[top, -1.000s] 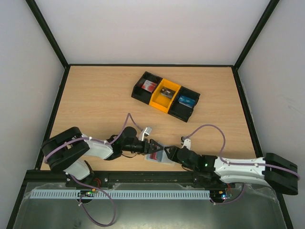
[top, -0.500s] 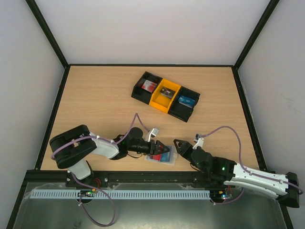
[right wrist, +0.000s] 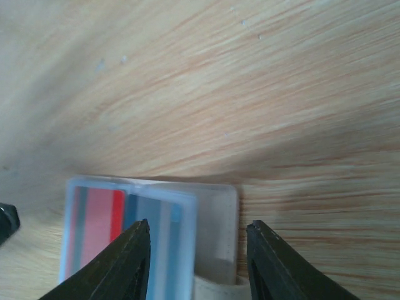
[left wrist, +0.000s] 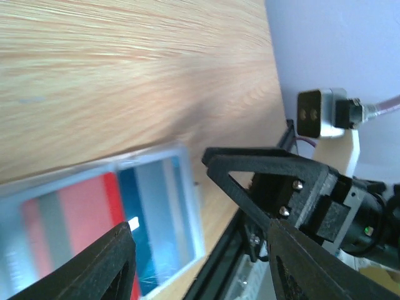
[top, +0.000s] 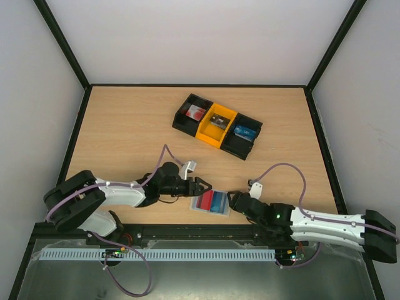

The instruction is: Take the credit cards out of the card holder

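Note:
The card holder (top: 210, 204), a clear pale-blue sleeve, lies flat near the table's front edge. Inside it show a red card (top: 204, 200) and a blue card (top: 218, 201). My left gripper (top: 201, 185) hovers open just off the holder's upper left corner. In the left wrist view its jaws stand wide over the holder (left wrist: 94, 212), touching nothing. My right gripper (top: 232, 200) sits at the holder's right end, open. In the right wrist view one finger (right wrist: 134, 256) is over the holder (right wrist: 215, 231) and the other lies past its edge. The cards (right wrist: 103, 225) reach only partway along the sleeve.
A black-and-yellow three-compartment tray (top: 232, 115) stands at mid-table, with small cards in its compartments. The black frame rail (top: 187, 232) runs just in front of the holder. The right gripper's fingers (left wrist: 262, 169) show close ahead in the left wrist view.
Both grippers were at the holder a second ago. The right one pulled away to the right, opened, then came back to the holder's right end. The left one shifted slightly toward the back of the table.

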Robot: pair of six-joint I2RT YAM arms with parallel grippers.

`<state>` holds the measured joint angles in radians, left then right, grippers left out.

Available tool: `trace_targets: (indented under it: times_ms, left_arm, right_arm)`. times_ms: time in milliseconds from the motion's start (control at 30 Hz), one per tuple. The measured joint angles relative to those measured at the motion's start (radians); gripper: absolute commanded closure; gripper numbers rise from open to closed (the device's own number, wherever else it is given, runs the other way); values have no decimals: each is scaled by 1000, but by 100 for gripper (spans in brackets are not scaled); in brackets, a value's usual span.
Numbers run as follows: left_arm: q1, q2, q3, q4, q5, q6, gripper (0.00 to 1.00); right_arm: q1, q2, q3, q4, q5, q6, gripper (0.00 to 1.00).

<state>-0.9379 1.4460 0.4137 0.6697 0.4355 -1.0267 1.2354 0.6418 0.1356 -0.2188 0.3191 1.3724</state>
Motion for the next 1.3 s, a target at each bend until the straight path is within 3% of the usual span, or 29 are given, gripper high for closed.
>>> trace_targets:
  times_ms: [433,667,967,1300]
  left_arm:
    - [72,-69,-48,-177,-68,51,44]
    - [97,-213,-51,-298,-131,85,44]
    - [97,-220,-115,-229,-67,62,45]
    - [56,-88,-142,-38,9,-16,47]
  right_arm:
    - [0,224,-16,208,-60,-22,84]
    - [-12,355,-3,324,-58,-72,89]
    - [-37,536,119,357,-81,-159,84]
    - [-38,393,142,258,-113,-158,82]
